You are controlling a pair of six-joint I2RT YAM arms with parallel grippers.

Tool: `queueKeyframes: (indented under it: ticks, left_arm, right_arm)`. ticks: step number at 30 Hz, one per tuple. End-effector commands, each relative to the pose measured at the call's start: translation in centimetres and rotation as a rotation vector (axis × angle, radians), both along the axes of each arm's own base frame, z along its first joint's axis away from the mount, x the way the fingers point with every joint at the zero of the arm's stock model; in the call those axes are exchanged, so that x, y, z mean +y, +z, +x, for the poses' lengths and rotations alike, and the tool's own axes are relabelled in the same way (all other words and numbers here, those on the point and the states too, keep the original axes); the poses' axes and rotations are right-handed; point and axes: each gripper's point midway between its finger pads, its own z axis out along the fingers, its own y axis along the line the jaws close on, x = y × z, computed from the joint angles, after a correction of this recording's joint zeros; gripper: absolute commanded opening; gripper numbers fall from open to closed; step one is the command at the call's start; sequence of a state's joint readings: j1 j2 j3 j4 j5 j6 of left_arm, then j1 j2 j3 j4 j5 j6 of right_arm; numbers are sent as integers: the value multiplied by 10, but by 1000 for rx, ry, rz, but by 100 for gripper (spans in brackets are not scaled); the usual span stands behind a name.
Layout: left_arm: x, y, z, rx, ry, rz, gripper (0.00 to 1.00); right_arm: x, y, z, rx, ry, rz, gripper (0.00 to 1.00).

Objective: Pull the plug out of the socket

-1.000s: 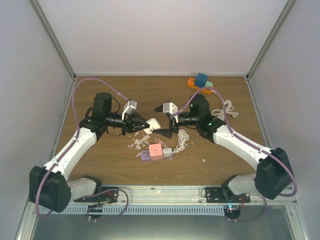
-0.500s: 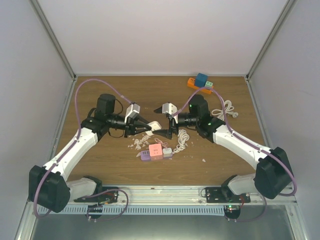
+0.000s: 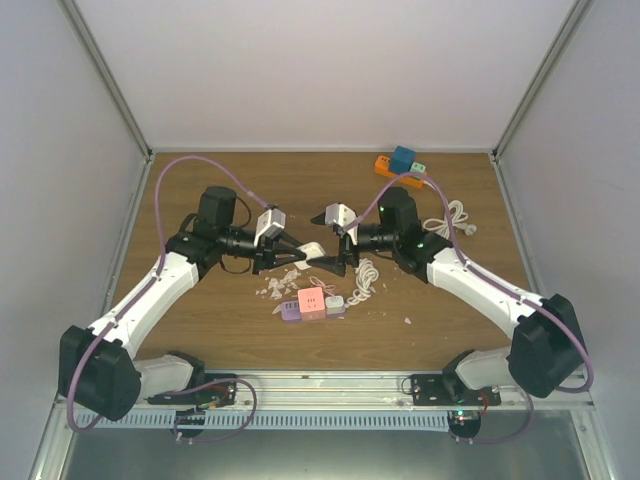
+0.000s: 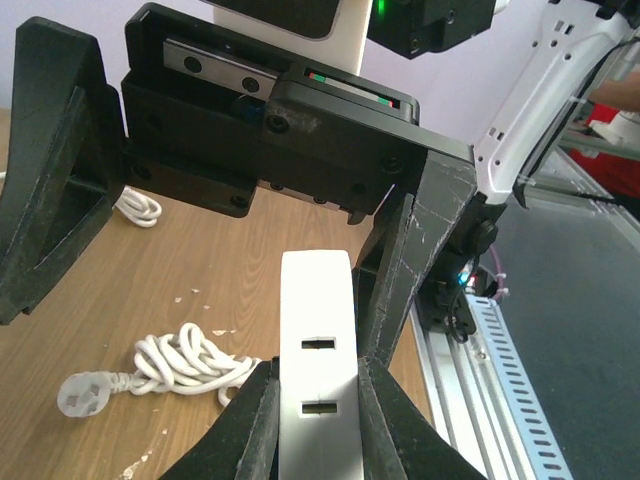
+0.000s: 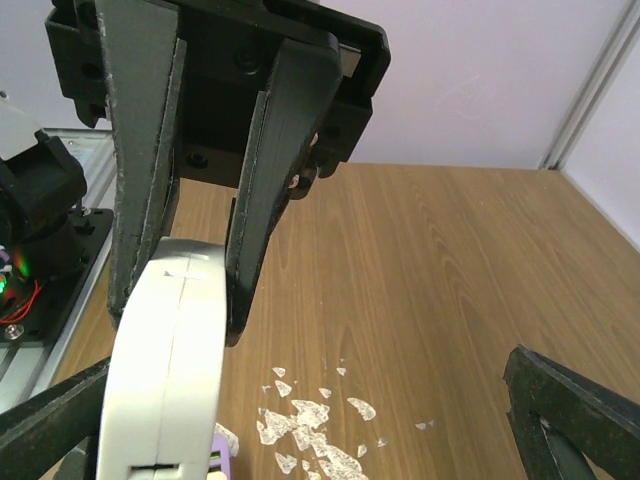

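Well, from the overhead camera I see the left claw (image 3: 292,254) reaching in from the left, clamped narrow on the white socket block (image 3: 310,250) and holding it off the counter (image 3: 200,320), near the middle. On my left wrist feed the block (image 4: 316,300) is smooth, glossy plastic with rounded edges and two thin rectangular slots on its upper face. The matte black fingers (image 4: 255,420) press against both of its long sides.

Just to the right, the right claw (image 3: 322,242) faces it with its jaws spread wide. One scuffed black finger (image 4: 420,260) stands just beside the block's far end, and I cannot tell whether it touches.

The counter is brown wood grain. Beneath the claws lie jagged white flakes (image 3: 275,285). Next come a purple, a pink and a white cube (image 3: 312,303) packed together, then a loosely coiled white cord (image 3: 365,280). At the far right edge sits an orange strip (image 3: 385,166) with a blue cube (image 3: 404,158) on it, and a second bundled cord (image 3: 450,218) lies nearer.
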State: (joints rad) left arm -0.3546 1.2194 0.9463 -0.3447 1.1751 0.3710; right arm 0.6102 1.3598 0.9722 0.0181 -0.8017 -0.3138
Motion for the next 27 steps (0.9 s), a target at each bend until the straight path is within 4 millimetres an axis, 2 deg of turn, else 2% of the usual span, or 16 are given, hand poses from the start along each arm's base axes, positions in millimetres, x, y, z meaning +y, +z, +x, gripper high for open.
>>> queueKeyframes:
  ticks: [1,12,18,22,27]
  left_arm:
    - [-7,1,-26,49,-94,-11,0]
    - [-4,-11,-17,29,-12,34,0]
    - [-3,-9,-6,44,23,35,0]
    - [-4,-15,0,74,32,41,0]
    - [0,-9,7,94,52,23,0]
  right_arm:
    - [-5,35,34,-108,-113,46,100]
    - [-7,42,21,-124,-61,49,100]
    - [-9,44,19,-143,-57,40,100]
    - [-9,44,10,-146,-14,33,100]
    - [-10,40,2,-148,17,26,100]
